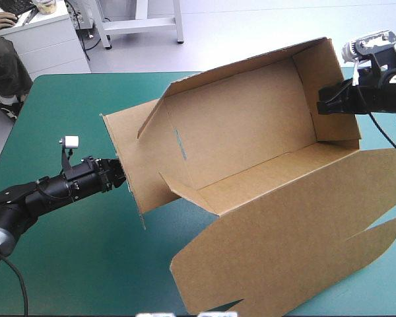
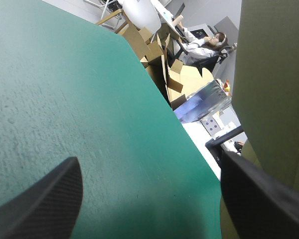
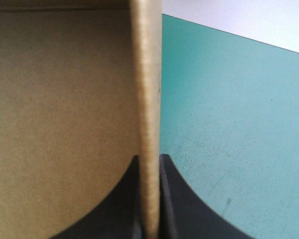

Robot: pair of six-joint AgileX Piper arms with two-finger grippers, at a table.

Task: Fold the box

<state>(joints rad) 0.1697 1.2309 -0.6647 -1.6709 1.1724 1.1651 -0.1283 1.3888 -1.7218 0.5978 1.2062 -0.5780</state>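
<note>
Box (image 1: 251, 152) with left end wall still folded out on your worktop (image 1: 66, 264)
Your right gripper (image 1: 321, 104) pinches its end wall; your left gripper (image 1: 121, 175) stands open, empty, beside the opposite wall.

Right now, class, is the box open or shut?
Open. The box has its left end wall still folded out, its inside bare, and its lid spread out flat.

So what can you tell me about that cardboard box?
The box is plain brown board, half built: an open tray with its left end wall still folded out and its lid spread flat on the robot's side. The right gripper is shut on its right end wall. The left gripper, open, sits at its left end wall.
</note>
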